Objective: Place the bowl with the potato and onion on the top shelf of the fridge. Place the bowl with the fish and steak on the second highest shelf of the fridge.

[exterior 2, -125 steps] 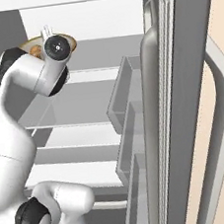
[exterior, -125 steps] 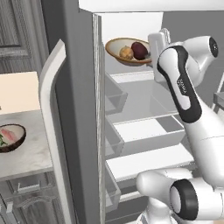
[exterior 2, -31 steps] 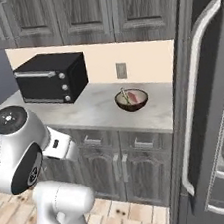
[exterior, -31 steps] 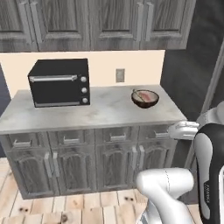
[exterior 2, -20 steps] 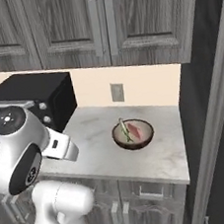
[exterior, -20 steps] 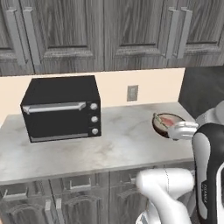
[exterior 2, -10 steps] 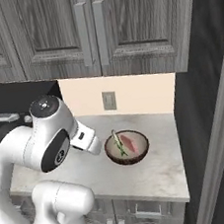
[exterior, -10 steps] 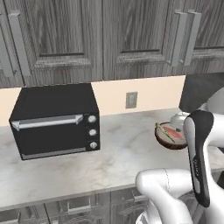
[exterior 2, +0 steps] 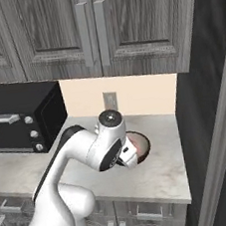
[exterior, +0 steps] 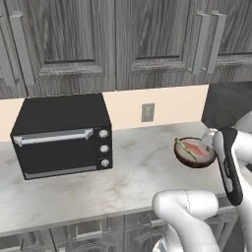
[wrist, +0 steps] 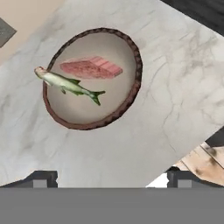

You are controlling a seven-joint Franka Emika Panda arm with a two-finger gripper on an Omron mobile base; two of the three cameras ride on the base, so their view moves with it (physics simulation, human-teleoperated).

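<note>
The bowl with the fish and steak (wrist: 92, 78) is a dark brown bowl standing on the marble counter (wrist: 175, 87). A green-grey fish (wrist: 68, 83) and a pink steak (wrist: 92, 68) lie inside it. My gripper (wrist: 111, 179) hovers above the bowl's near side, open, with its fingertips (wrist: 41, 178) wide apart and nothing between them. In the right base view my arm covers part of the bowl (exterior 2: 141, 142). The left base view has the bowl (exterior: 194, 151) at the counter's right end. The fridge (exterior 2: 200, 74) rises dark grey to the right. The bowl with the potato and onion and the top shelf are out of view.
A black toaster oven (exterior: 61, 135) stands on the counter to the left. A wall outlet (exterior: 147, 112) sits behind the bowl, under dark wood upper cabinets (exterior: 123, 44). The counter's front edge and the wood floor (wrist: 201, 159) lie close to the bowl. A straight grey edge runs diagonally at right.
The base has driven from the fridge to the counter, so the whole picture shifted. My arm has swung over the brown bowl. The gripper has stayed open.
</note>
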